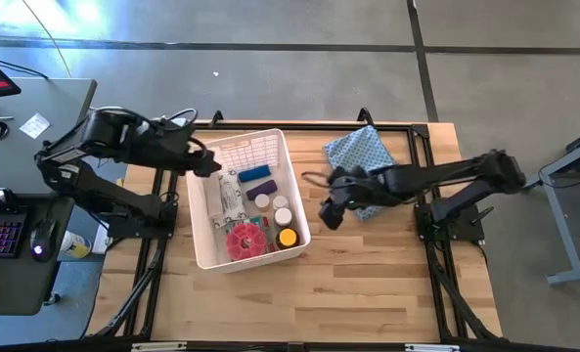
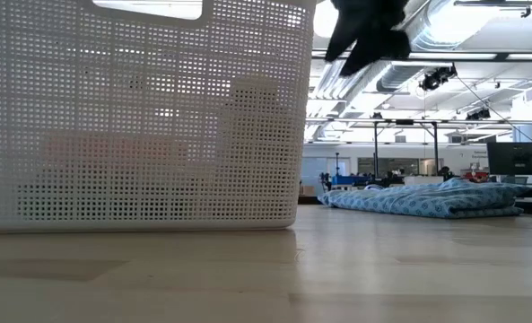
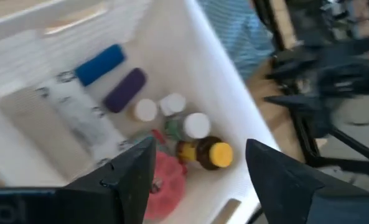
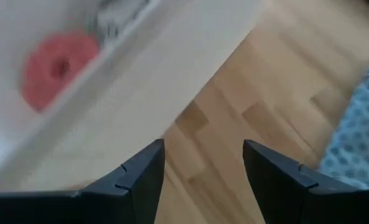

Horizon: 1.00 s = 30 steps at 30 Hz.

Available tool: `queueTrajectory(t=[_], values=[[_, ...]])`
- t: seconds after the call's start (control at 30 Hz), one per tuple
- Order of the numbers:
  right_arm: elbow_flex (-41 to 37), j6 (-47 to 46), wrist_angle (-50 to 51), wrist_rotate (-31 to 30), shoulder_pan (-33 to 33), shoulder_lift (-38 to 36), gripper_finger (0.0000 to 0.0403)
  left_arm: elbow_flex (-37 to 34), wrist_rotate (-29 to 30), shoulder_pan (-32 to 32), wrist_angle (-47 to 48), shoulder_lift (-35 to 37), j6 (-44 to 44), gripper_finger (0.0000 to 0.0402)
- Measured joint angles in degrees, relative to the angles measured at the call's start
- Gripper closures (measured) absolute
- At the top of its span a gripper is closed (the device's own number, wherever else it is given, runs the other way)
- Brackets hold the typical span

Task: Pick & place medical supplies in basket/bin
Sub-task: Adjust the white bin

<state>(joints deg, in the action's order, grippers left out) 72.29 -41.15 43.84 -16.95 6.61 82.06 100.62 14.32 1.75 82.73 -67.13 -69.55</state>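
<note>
the left arm reaches in from the left edge of the high view, elbow folded, its wrist stretched toward the middle. the left end effector (image 1: 205,162) hangs with its two dark fingers (image 3: 131,180) spread apart and nothing between them. the right arm stretches in low from the right side. the right end effector (image 1: 327,212) points downward, its fingers (image 4: 140,180) also parted and empty.
</note>
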Motion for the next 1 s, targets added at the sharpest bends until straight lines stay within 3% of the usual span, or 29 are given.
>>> queueTrajectory(t=[0.1,0.3,0.43,0.77,1.0], values=[[0.0,5.5,-1.6,0.9,0.0,3.9,0.0195,0.0,-0.1,1.7,-4.3,-0.3,2.4,0.0134],[0.0,14.8,-6.1,-3.8,-2.6,8.7,0.0195,0.0,0.0,4.9,-17.3,1.7,8.4,0.0157],[0.0,23.4,-7.2,-1.9,-5.8,10.8,0.0195,0.0,-0.2,5.6,-21.2,3.4,11.2,0.0169],[-0.1,38.2,-17.6,9.2,-10.2,15.1,0.0195,0.0,-0.2,5.4,-14.8,6.5,12.9,0.0181],[-0.1,36.8,-31.8,13.1,-9.9,18.6,0.0195,0.0,2.4,5.4,-9.4,7.2,16.9,0.0181]])
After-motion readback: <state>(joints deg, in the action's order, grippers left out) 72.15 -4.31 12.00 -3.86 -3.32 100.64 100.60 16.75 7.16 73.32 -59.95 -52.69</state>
